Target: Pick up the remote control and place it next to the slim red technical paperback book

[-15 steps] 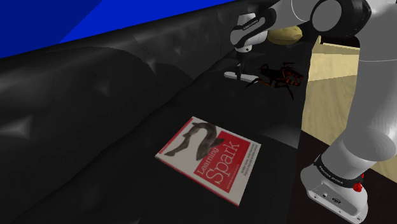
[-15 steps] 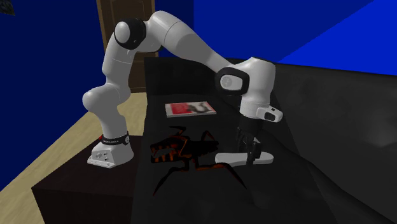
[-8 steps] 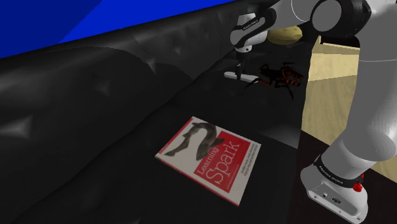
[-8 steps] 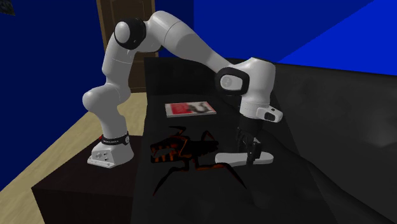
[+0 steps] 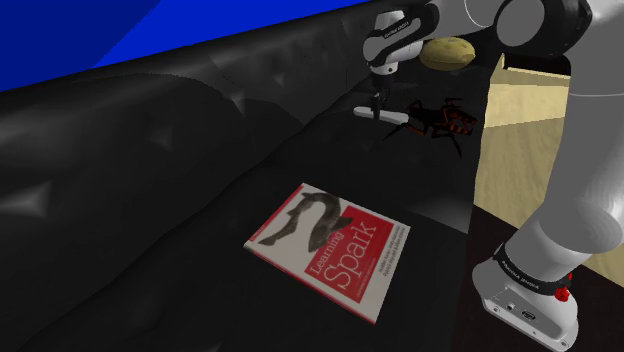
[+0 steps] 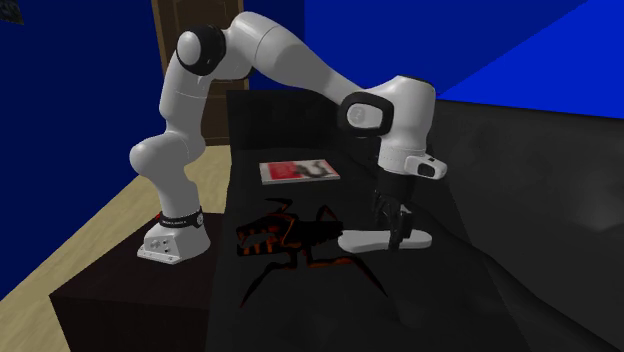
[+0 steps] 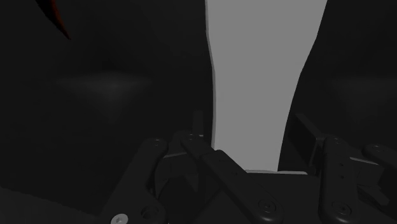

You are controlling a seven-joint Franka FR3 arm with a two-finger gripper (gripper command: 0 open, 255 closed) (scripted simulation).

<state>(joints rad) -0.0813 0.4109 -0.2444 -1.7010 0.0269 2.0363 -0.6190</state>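
Raised slightly, the gripper (image 6: 397,233) clasps the pale remote (image 6: 358,241) over the sofa seat (image 5: 200,270). Bare seat reaches the red book (image 5: 330,250).

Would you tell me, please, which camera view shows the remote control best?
The second exterior view: the grey remote control shows at full length, clasped in the gripper. The shoulder view shows it small, far off; the wrist view, one grey stretch between the fingers.

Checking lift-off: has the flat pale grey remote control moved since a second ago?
Yes. The flat pale grey remote control, clasped by the black end effector, has risen slightly against the black-and-red spider figure beside it.
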